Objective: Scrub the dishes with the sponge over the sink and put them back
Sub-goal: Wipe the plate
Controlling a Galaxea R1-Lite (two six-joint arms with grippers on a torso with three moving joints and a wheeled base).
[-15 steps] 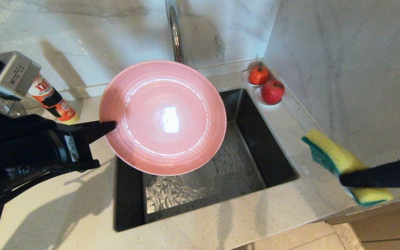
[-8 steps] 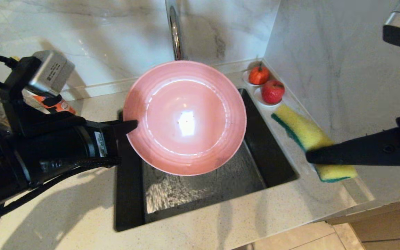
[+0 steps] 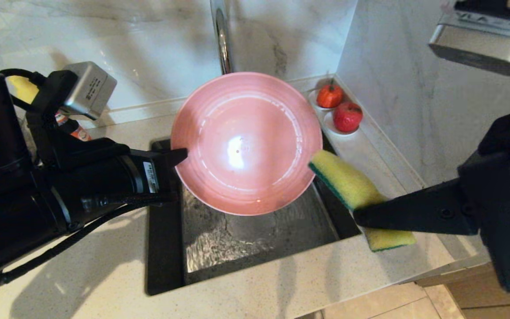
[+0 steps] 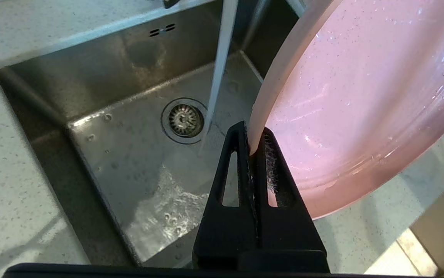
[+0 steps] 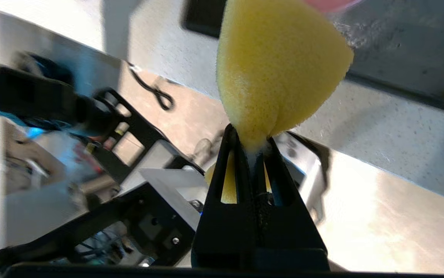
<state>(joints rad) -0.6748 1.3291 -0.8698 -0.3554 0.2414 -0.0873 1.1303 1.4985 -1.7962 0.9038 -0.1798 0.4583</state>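
Pink plate (image 3: 243, 141): I have it pinched by its rim in my left gripper (image 3: 183, 155), tilted so its wet hollow faces up toward the head camera, hanging over the sink (image 3: 166, 266).
Left gripper: fingers pressed together on the plate's edge, one pad on each face; in the wrist view the rim (image 4: 258, 119) slots straight between them. I reach in from the left side of the basin.
Sponge (image 3: 352, 190): yellow foam with a dark green layer on its underside, squeezed in my right gripper (image 3: 361, 217). Its free end pokes out past the fingertips toward the plate and sits just beside the plate's right edge; I cannot tell whether they touch.
Right gripper: clamped shut on the sponge so hard that the foam bulges out beyond the tips (image 5: 279, 69). It comes in from the right, over the counter edge (image 3: 396, 261) by the sink's right wall.
Sink: steel basin below both my grippers, with water rippling on the floor and a round strainer drain (image 4: 183, 120).
Faucet (image 3: 223, 40): behind the plate, a stream of water (image 4: 218, 77) falling past the plate's rim.
Two red fruits (image 3: 339, 108): on the ledge beyond the sponge, near the wall.
Bottle (image 3: 71, 126): behind my left arm, mostly hidden.
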